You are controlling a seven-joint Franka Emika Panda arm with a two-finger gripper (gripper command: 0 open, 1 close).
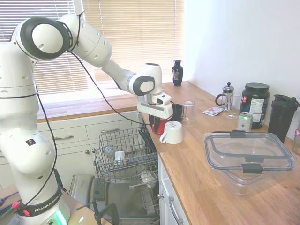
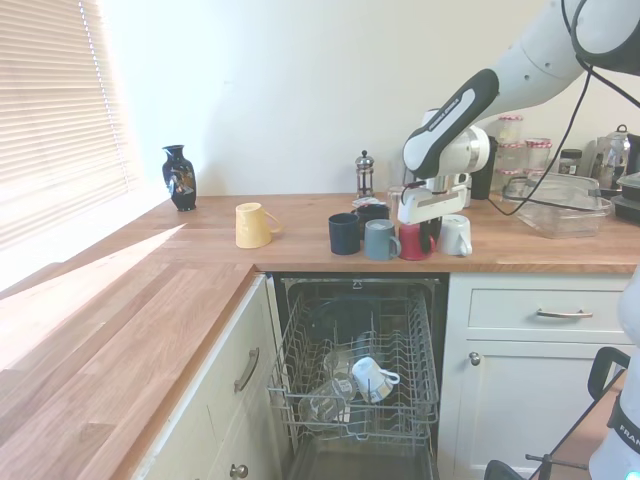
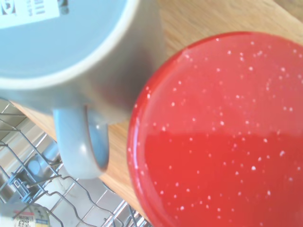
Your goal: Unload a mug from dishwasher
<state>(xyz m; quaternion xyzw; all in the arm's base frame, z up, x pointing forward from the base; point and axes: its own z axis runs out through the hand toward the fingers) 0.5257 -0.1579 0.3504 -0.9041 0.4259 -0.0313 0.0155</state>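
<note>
The red mug (image 2: 413, 243) is sitting upside down on the counter (image 2: 200, 250) above the dishwasher (image 2: 360, 370) — the gripper's fingers are down at its side, grip unclear; no writing legible.

Glossy, white-speckled red mug (image 3: 222, 132) on a smooth wooden counter (image 1: 211, 187); grey metal wire dishwasher (image 2: 360, 370) rack.

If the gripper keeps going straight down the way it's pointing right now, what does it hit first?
Most likely the worktop. The gripper points down with its fingers at the red mug's side, close to the worktop, and the wrist view is filled by the mug's speckled red surface. The grey-blue mug sits just beside that line.
</note>
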